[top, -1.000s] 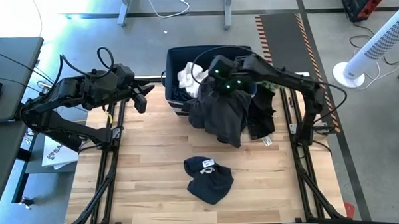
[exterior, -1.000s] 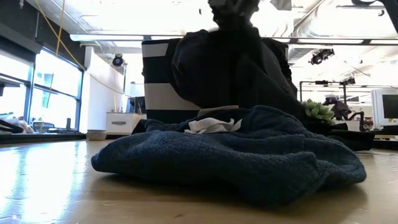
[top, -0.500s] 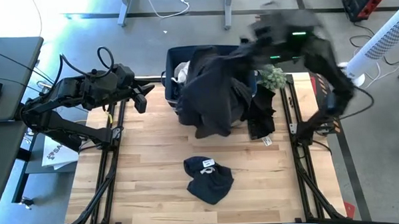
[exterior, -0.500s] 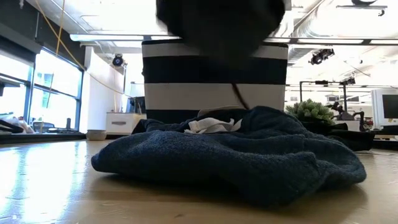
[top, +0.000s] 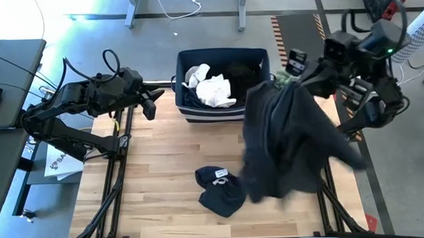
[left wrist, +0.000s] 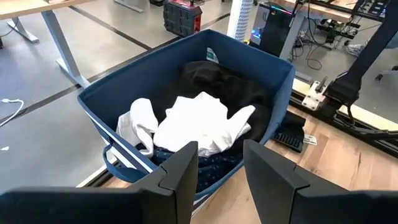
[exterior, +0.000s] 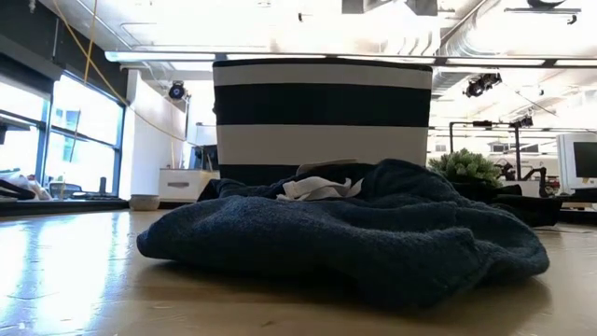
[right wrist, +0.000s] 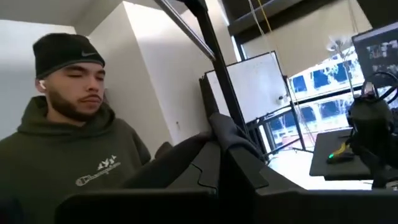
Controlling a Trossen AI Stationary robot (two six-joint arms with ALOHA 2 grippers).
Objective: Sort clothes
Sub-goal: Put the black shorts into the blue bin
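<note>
Swung since a second ago from over the bin to the table's right edge, at about 2 o'clock from table centre: right gripper (top: 293,79), with the large black garment (top: 283,141) lifted out along with it.

From above: clenched on the top of that garment, which hangs from the gripper toward 7 o'clock, long axis running from 1 to 7 o'clock, lower hem near the navy garment (top: 221,189) lying crumpled at 6 o'clock. Dark blue bin (top: 184,63) at 12 o'clock, holding white shirts (top: 211,88) and dark cloth. Left gripper (top: 152,103) waiting at 10 o'clock, beside the bin's left wall.

At table height: navy garment (exterior: 373,233) heaped in front, striped bin (exterior: 322,117) behind it.

Left wrist: fingers (left wrist: 180,171) parted and empty, white shirts (left wrist: 199,121) in the bin (left wrist: 273,78) ahead.

Right wrist: black cloth (right wrist: 227,134) pinched between the closed fingers; a person (right wrist: 68,149) in a hoodie beyond.
</note>
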